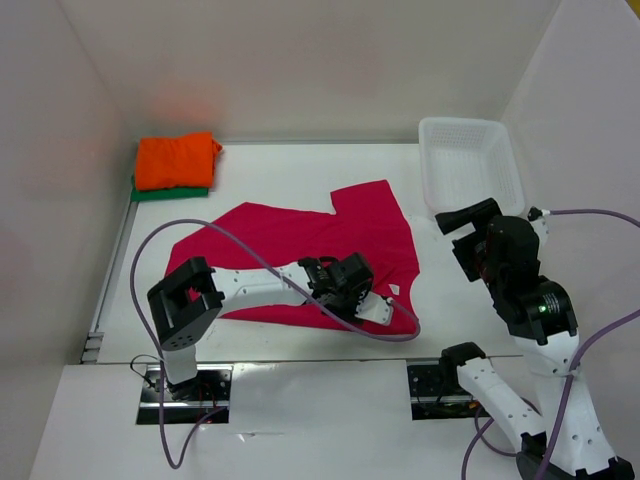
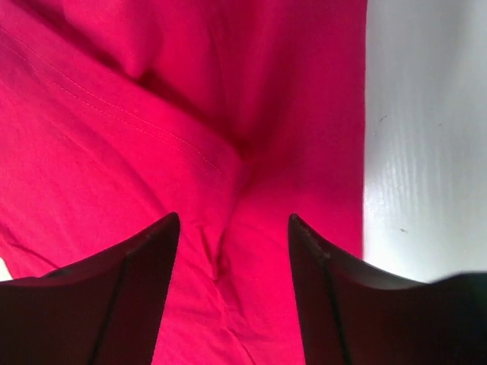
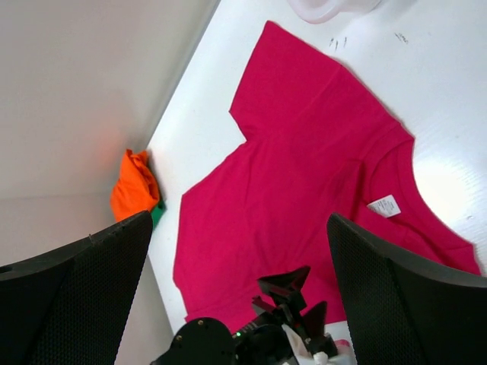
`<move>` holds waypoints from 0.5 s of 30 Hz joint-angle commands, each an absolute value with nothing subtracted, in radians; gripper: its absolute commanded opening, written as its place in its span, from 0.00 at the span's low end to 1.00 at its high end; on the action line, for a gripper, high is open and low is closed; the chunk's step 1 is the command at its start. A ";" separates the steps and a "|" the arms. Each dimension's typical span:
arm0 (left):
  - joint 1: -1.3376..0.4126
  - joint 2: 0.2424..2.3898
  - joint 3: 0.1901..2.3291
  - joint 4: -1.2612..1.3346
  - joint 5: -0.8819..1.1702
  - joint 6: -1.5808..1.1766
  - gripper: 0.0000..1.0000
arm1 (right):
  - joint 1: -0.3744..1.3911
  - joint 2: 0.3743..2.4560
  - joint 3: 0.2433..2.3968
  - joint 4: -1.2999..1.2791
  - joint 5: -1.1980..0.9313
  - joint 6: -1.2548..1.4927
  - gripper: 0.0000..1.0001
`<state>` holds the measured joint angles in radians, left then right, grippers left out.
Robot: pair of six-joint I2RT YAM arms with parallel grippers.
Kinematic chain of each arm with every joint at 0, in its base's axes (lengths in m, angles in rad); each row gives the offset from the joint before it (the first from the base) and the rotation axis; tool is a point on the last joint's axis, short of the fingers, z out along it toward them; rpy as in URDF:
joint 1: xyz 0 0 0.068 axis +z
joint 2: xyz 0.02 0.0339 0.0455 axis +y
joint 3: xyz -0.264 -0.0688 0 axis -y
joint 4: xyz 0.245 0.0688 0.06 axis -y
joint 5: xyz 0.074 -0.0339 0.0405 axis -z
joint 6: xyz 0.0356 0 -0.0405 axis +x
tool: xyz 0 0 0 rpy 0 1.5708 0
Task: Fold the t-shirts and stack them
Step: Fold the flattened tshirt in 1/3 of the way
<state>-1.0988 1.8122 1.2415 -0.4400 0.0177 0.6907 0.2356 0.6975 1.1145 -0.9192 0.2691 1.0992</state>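
Note:
The magenta-red t-shirt (image 1: 300,250) lies spread flat in the middle of the table, its white neck label (image 1: 398,291) near the front right. My left gripper (image 1: 330,280) is low over its near edge, open, with nothing between the jaws; in the left wrist view (image 2: 232,220) wrinkled cloth (image 2: 152,129) lies between the fingers. The orange t-shirt (image 1: 176,158) lies folded on the green one (image 1: 170,193) at the back left. My right gripper (image 1: 462,240) is open and empty, raised at the right, looking down on the magenta-red shirt (image 3: 304,152).
A white mesh basket (image 1: 470,165) stands at the back right, beside the shirt's sleeve. White walls close in the table at the left, back and right. A purple cable (image 1: 250,245) loops over the shirt. The bare table (image 2: 426,137) shows right of the left gripper.

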 commanded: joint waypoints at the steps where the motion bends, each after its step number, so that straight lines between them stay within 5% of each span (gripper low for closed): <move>1: -1.095 1.821 1.278 -0.397 0.064 0.753 0.61 | 0.227 0.693 1.120 -0.870 0.265 1.037 1.00; 15: -1.095 1.930 1.331 -0.426 0.124 0.776 0.50 | 0.218 0.683 1.057 -0.848 0.235 1.009 1.00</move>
<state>-1.0954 1.9121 1.2896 -0.4278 0.0818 0.7605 0.2253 0.6880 1.0721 -0.8921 0.2424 1.0294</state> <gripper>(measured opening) 0.509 0.999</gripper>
